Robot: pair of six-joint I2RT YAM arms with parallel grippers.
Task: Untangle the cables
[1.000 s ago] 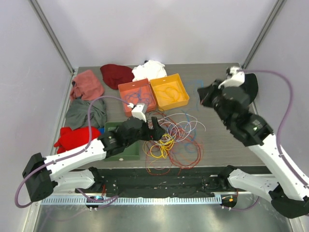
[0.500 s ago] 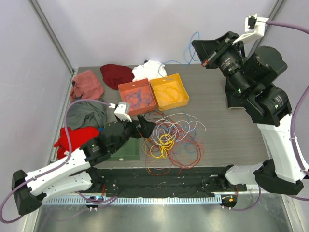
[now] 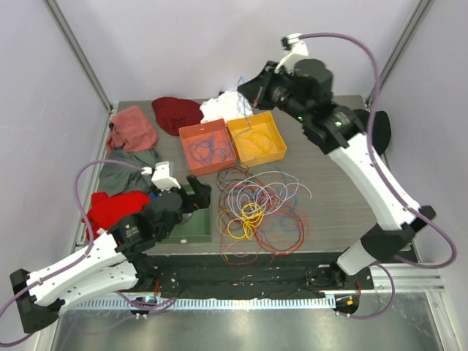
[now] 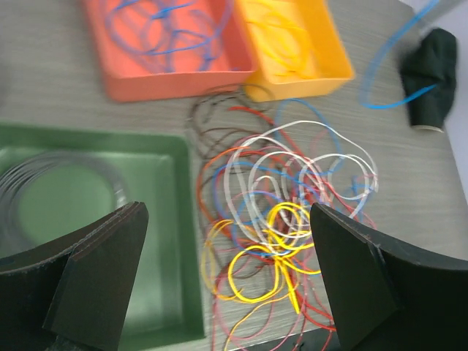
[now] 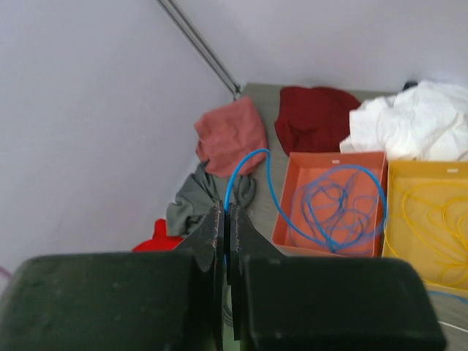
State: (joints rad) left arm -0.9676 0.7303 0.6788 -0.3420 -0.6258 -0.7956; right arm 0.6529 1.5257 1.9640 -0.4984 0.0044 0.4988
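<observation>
Main tangle of cables (image 3: 262,205) lies on the counter (image 3: 325,219) at ctr of the top view, just below the trays. It is a heap of red, white, blue and brown loops w/ a yellow bunch at its lower left. Thin red loops spread to the counter's lower edge.

Left hand (image 3: 197,189) is just left of the tangle, over the green tray (image 4: 189,241). In the wrist view its fingers (image 4: 95,278) stand wide apart at the lower corners, w/ nothing btwn them and no wire touched. Green tray holds a pale coil (image 4: 66,183), blurred.

Right hand (image 5: 225,219) sits high at top ctr of the top view, above the white cloth (image 3: 223,108). Its fingers are pressed tight on one blue cable (image 5: 245,157). From the pinch the cable arcs up and right, then drops into the orange tray (image 5: 314,156), where more blue loops lie. Yellow tray (image 4: 307,75), touching the orange one on its right, holds yellow wire.

Other cloths sit along the left and top of the counter:
- pink cloth (image 3: 131,128), upper left
- dark red cloth (image 3: 175,111), beside the white one
- grey cloth (image 3: 128,172), mid left
- red cloth (image 3: 110,208), lower left, partly under the left arm

A dark bundle (image 3: 380,130) sits at the counter's right edge, well apart from the tangle.
</observation>
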